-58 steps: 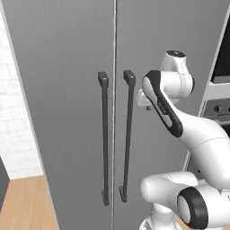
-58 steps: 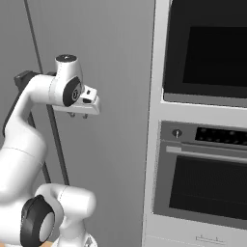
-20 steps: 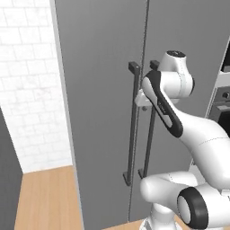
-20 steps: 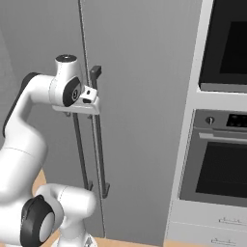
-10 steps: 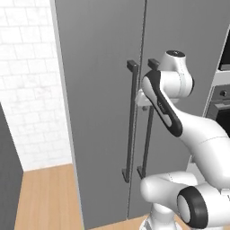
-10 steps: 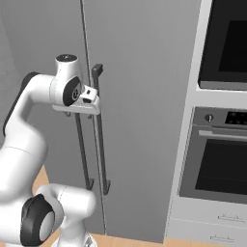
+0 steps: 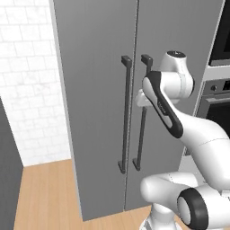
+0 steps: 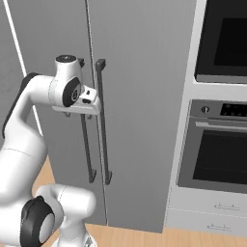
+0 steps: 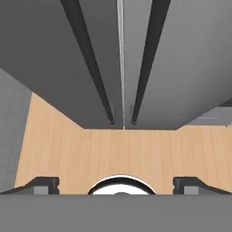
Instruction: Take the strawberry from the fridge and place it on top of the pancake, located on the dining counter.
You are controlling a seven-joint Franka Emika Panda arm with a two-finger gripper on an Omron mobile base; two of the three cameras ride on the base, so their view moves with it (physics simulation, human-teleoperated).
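A: So, what changed since a second ago?
B: Hardly anything; the fridge [image 7: 99,90] stays shut, at twelve o'clock ahead of the arm.
A: And the gripper [image 9: 116,183]?
B: Jaws spread wide, empty, looking down both handles [image 9: 90,63] to the wood floor [image 9: 122,149].
A: Anything else?
B: The oven [image 8: 217,149] at three o'clock, seen from the right base camera.

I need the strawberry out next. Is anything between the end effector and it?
Yes: both doors of the fridge are shut. The open end effector hangs before the two handles, gripping neither.
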